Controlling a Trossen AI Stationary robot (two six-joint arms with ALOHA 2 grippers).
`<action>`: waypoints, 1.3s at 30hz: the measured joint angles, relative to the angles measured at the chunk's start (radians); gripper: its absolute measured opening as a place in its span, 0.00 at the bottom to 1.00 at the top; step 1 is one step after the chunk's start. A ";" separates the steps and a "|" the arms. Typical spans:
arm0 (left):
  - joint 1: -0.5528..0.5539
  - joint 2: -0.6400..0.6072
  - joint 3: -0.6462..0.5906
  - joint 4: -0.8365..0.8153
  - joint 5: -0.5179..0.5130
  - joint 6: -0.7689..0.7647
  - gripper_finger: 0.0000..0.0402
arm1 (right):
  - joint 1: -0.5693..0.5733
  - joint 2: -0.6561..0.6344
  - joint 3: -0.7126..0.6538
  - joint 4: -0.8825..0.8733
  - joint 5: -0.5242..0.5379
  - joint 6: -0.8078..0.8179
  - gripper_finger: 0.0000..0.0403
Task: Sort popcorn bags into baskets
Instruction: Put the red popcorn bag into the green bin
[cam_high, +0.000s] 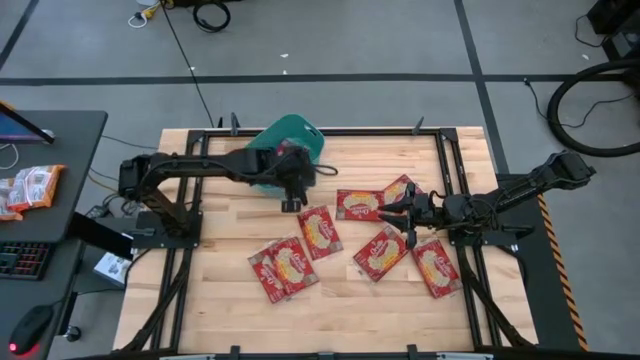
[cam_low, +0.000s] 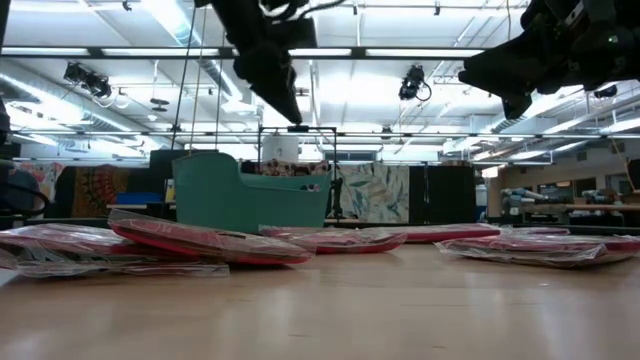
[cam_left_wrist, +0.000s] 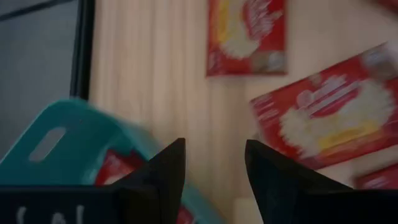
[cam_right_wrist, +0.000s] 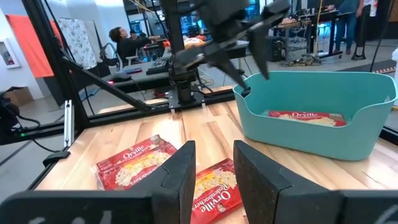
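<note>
- The left tool (cam_high: 291, 203) hangs just below the teal basket (cam_high: 272, 135) at upper centre of the high view, fingers parted and holding nothing.
- The right tool (cam_high: 397, 213) is at centre right above the scattered Orville popcorn bags (cam_high: 318, 231), fingers spread, empty.
- One red bag (cam_right_wrist: 306, 117) lies flat inside the basket.
- The other bags lie on the wooden worktop (cam_high: 220, 300), two overlapping at lower centre.
</note>
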 joint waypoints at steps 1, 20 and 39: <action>-0.014 0.000 0.000 0.011 0.001 -0.011 0.43 | 0.000 0.000 0.000 0.000 0.004 0.001 0.28; -0.182 0.135 -0.001 0.152 -0.037 -0.179 0.54 | 0.000 0.062 0.072 -0.277 0.108 0.077 0.28; -0.341 0.217 -0.002 -0.005 0.072 -0.329 0.52 | -0.004 0.356 0.252 -0.369 0.100 0.023 0.28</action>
